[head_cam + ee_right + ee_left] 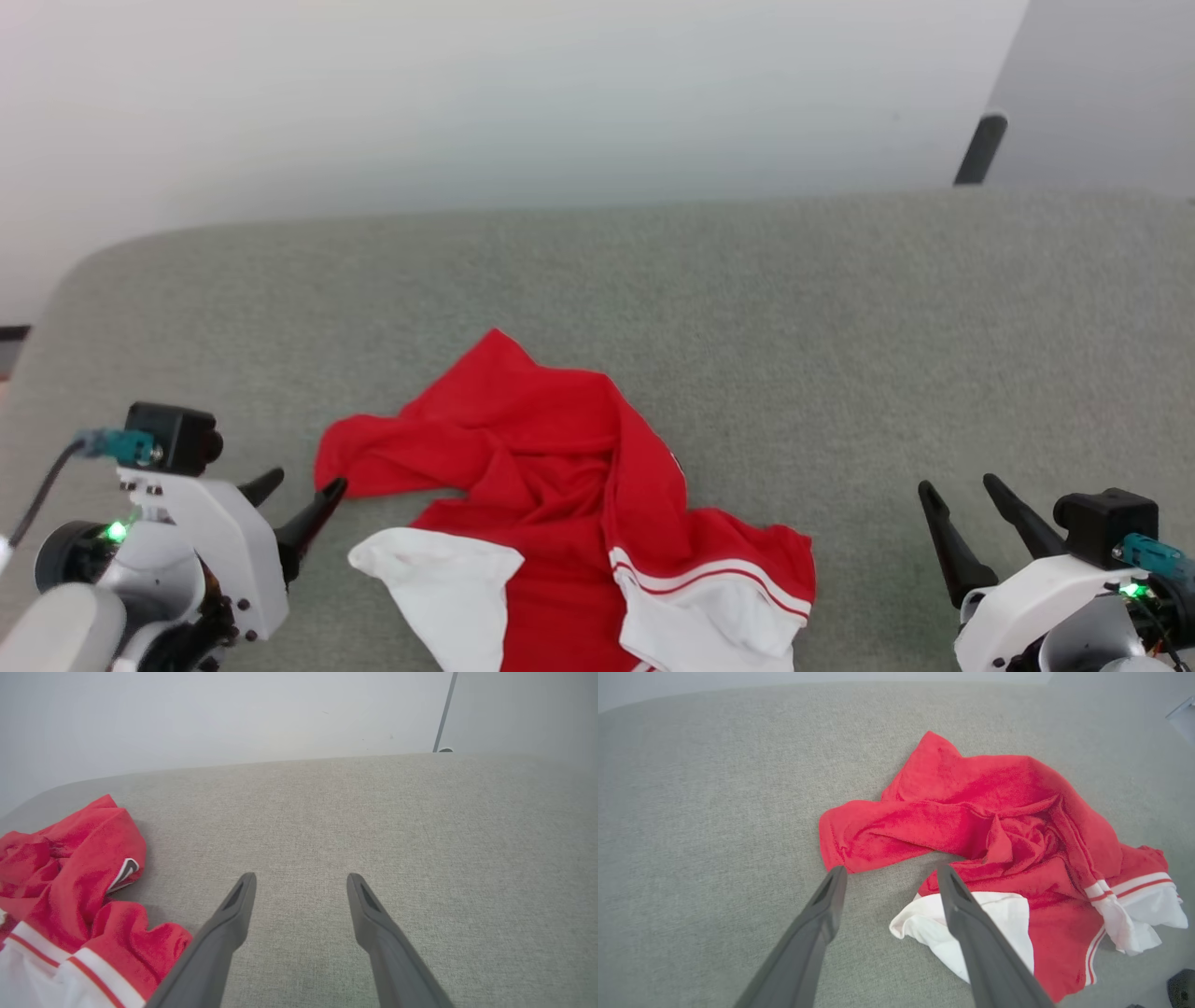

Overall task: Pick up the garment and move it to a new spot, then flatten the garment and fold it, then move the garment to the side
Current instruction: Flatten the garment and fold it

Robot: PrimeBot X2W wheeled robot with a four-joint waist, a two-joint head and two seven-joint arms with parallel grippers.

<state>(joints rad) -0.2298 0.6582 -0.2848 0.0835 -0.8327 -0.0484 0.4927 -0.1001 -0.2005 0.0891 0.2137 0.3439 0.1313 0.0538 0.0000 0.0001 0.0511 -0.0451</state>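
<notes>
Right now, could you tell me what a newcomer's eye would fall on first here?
The crumpled red shirt with white sleeves, lying near the front middle of the grey surface. The open left gripper sits just beside its left edge; the open right gripper stands well apart at the right.

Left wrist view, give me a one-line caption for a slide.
Open left gripper at the edge of a crumpled red-and-white shirt on a grey fabric surface.

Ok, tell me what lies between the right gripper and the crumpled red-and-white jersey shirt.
Only bare grey-green woven surface separates the right gripper from the red-and-white jersey shirt, as the head view shows.
</notes>
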